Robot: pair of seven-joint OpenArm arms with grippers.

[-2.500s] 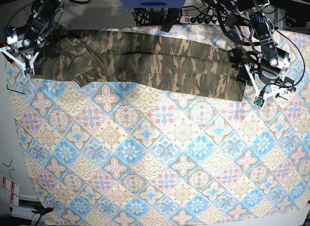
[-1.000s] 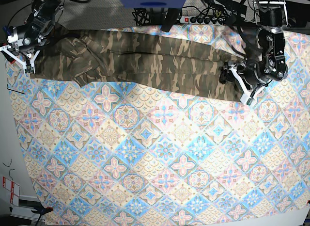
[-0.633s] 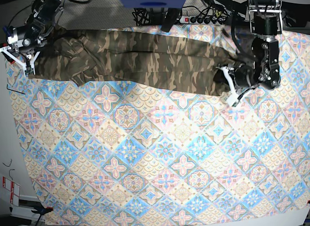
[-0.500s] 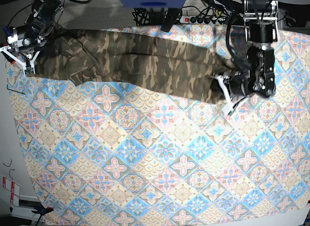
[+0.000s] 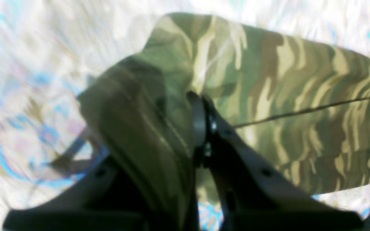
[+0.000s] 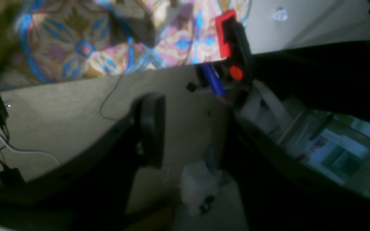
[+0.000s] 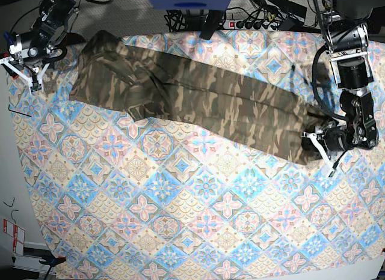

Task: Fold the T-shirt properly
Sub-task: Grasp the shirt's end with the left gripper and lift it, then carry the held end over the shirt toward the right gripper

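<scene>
**A:** What are the two tools doing?

**B:** The left tool (image 7: 317, 145), low at the right of the overhead view, is clamped on one end of the T-shirt (image 7: 198, 97). Its wrist view shows cloth pinched between closed fingers (image 5: 199, 122). The right tool (image 7: 29, 66), at the far left corner, has its fingers apart and holds nothing; its wrist view looks past the bench edge.

**A:** Where is the T-shirt?

**B:** It lies as one long, narrow camouflage band slanting across the far part of the bench, on a patterned tablecloth (image 7: 198, 220). It runs from the left tool's grip to a bunched end near the right tool, but apart from it.

**A:** How far along is the folding?

**B:** Seemingly partway: the shirt looks folded lengthwise into a strip. The crosswise folds appear still to be made.
</scene>
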